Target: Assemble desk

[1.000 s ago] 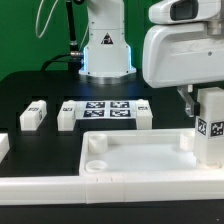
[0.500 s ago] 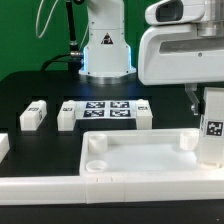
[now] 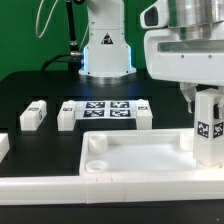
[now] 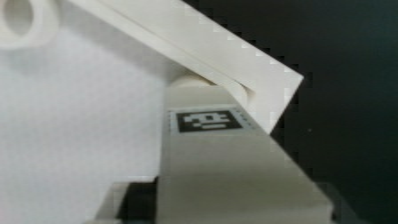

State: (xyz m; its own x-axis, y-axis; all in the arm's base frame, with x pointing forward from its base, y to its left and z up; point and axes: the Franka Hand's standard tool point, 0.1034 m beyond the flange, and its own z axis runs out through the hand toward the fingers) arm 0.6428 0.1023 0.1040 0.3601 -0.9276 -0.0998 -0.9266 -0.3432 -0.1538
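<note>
Standing upright between jaws: leg

Glossy white arm, black cable, blue-lit base

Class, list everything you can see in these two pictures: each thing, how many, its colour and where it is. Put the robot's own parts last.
tabletop: one, white, rimmed, near the front of the table
held leg: one, white with a black-and-white tag, upright at the tabletop's corner on the exterior view's right
loose legs: three, white with tags, lying behind the tabletop
marker board: one, white with black markers, flat between two loose legs
border bar: one, white, in front of the tabletop
table: one, black
robot base: one, white, at the back
gripper: one, shut on the held leg
</note>
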